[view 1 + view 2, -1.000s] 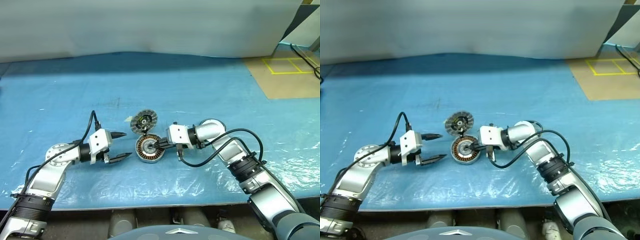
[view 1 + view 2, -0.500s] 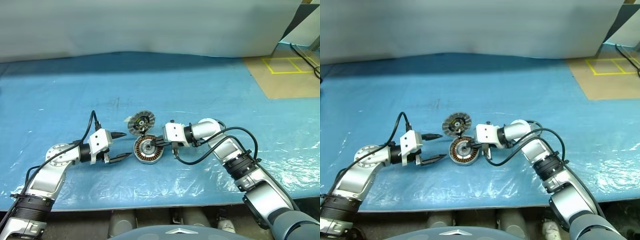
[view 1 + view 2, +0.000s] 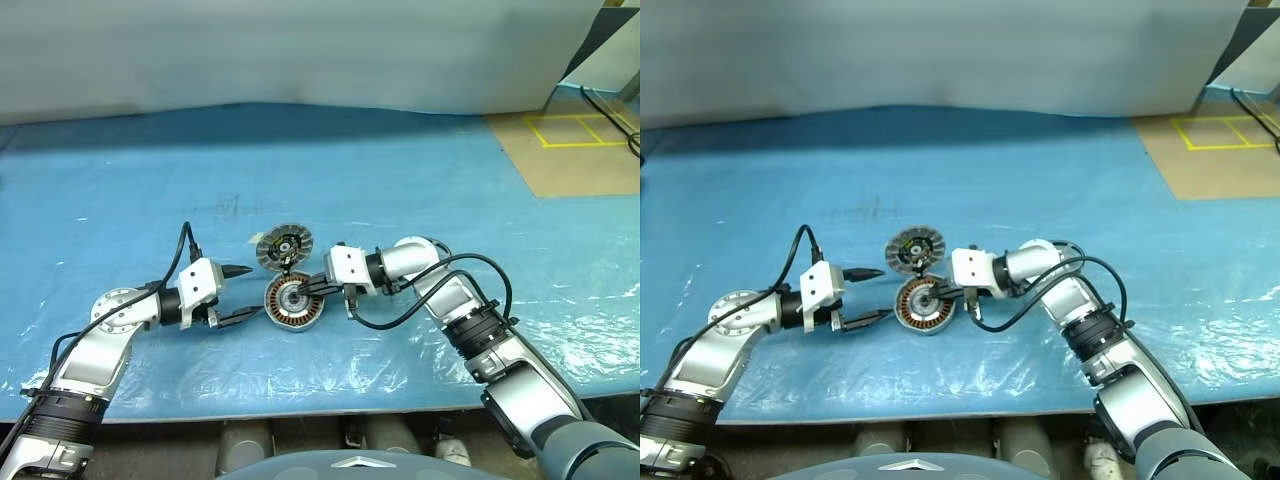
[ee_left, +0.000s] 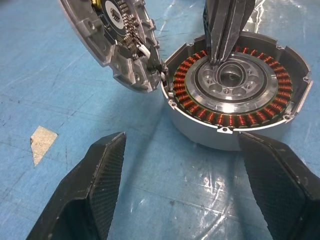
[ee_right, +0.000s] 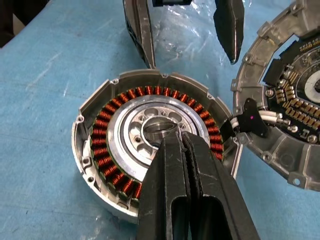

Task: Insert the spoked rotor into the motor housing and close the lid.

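The motor housing (image 3: 292,303), a silver puck with copper coils around a pale hub, lies on the blue sheet. My right gripper (image 3: 301,291) is shut, and its tips rest on the hub (image 5: 161,131). In the left wrist view its fingers (image 4: 222,30) come down onto the hub. The lid (image 3: 284,246) leans tilted just behind the housing. Its inner side shows a circuit board (image 5: 292,95), and short wires join it to the housing rim. My left gripper (image 3: 253,291) is open, a short way left of the housing (image 4: 235,95) and apart from it. The spoked rotor is seated inside the ring of coils.
A blue plastic sheet (image 3: 420,180) covers the table, and its front edge (image 3: 330,410) runs close to me. A brown patch with yellow tape lines (image 3: 575,130) lies at the back right. A small paper scrap (image 4: 42,142) lies near the left gripper.
The right arm's elbow has drawn in slightly. Its shut tips stay on the hub. The left gripper has kept still.
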`<state>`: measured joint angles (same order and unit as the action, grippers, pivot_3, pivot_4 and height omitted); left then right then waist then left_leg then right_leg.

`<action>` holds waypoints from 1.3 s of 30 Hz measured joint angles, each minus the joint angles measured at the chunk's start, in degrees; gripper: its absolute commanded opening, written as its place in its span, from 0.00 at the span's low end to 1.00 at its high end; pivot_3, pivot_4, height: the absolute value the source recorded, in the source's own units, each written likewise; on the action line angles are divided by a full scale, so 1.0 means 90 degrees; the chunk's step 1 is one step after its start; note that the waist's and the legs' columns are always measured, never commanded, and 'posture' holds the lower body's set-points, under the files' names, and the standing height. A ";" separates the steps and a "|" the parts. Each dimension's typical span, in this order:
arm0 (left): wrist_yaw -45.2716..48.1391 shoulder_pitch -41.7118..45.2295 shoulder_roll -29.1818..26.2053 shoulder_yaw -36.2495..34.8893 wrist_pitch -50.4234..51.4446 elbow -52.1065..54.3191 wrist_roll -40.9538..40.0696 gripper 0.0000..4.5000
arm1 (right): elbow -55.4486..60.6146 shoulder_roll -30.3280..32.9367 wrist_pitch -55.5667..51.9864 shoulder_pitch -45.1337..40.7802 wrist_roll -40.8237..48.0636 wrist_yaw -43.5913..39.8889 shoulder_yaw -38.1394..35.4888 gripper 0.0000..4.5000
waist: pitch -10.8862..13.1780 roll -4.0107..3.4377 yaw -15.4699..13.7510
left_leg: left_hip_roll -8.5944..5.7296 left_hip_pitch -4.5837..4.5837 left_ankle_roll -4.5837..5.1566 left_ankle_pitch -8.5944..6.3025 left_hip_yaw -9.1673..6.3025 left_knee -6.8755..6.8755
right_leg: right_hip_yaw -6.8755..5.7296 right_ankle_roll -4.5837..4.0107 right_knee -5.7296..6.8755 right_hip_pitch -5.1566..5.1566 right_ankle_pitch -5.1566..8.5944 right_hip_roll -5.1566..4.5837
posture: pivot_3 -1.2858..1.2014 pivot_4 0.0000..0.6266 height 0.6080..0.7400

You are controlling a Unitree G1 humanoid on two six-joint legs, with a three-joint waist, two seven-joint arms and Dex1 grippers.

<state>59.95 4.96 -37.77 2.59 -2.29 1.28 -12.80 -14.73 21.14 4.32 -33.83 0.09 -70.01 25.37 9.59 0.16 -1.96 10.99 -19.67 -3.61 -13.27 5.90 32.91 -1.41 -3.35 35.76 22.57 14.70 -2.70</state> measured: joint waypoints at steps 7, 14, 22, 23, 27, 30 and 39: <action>-0.0002 -0.0012 0.0018 0.0002 -0.0066 -0.0047 0.0024 0.83 | 0.0403 -0.0122 -0.0477 -0.0133 0.0297 -0.0158 -0.0002 0.01 | 0.0000 0.0000 -0.0020 | 0.0000 -0.0006 0.0000 0.0000 0.0000 0.0000 | 0.0000 0.0003 -0.0001 0.0004 -0.0002 0.0000 | 0.52 0.24 1.00; 0.0000 -0.0019 0.0020 0.0003 -0.0174 -0.0119 0.0027 0.83 | 0.0497 -0.0097 -0.0627 -0.0132 0.0371 -0.0161 -0.0001 0.01 | 0.0000 0.0000 -0.0024 | 0.0000 -0.0007 -0.0003 -0.0001 0.0000 0.0001 | -0.0001 0.0002 -0.0001 0.0005 -0.0001 0.0000 | 0.52 0.24 1.00; -0.0006 0.0004 0.0022 0.0016 -0.0158 -0.0114 0.0027 0.83 | 0.0333 0.0106 -0.0524 -0.0132 0.0144 -0.0080 0.0014 0.01 | 0.0000 0.0000 -0.0017 | -0.0001 -0.0007 -0.0005 -0.0002 0.0000 0.0001 | -0.0001 0.0015 -0.0001 0.0005 -0.0009 0.0000 | 0.52 0.24 1.00; -0.0007 0.0010 0.0022 0.0016 -0.0157 -0.0112 0.0027 0.83 | 0.0287 0.0103 -0.0501 -0.0132 0.0120 -0.0072 0.0017 0.01 | 0.0000 0.0000 -0.0019 | -0.0001 -0.0007 -0.0005 -0.0002 0.0000 0.0001 | 0.0000 0.0016 -0.0001 0.0005 -0.0009 0.0000 | 0.52 0.24 1.00; -0.0015 0.0014 0.0022 0.0018 -0.0154 -0.0110 0.0027 0.83 | 0.0089 0.0091 -0.0363 -0.0131 0.0086 -0.0068 0.0021 0.01 | 0.0000 0.0000 -0.0021 | -0.0001 -0.0009 -0.0001 0.0000 0.0000 0.0001 | 0.0000 0.0016 0.0000 0.0006 -0.0010 0.0000 | 0.52 0.24 1.00; -0.0018 0.0013 0.0022 0.0017 -0.0155 -0.0111 0.0027 0.83 | -0.0012 0.0101 -0.0247 -0.0105 0.0067 -0.0080 0.0021 0.01 | 0.0000 0.0000 -0.0022 | -0.0001 -0.0009 0.0000 0.0000 0.0000 0.0002 | 0.0000 0.0018 0.0000 0.0006 -0.0011 0.0000 | 0.52 0.24 1.00; -0.0016 0.0014 0.0022 0.0018 -0.0168 -0.0114 0.0029 0.83 | 0.0062 0.0219 -0.0193 0.0056 0.0041 -0.0152 0.0013 0.01 | 0.0000 0.0000 -0.0025 | -0.0001 -0.0008 0.0000 0.0000 0.0000 0.0003 | 0.0000 0.0013 0.0000 0.0005 -0.0008 -0.0001 | 0.52 0.24 1.00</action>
<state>59.81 5.09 -37.57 2.75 -3.80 0.25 -12.54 -14.17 23.11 2.58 -33.33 0.47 -71.38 25.49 9.59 0.16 -2.19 10.98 -19.74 -3.61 -13.27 5.90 32.94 -1.42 -3.24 35.76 22.61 14.62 -2.70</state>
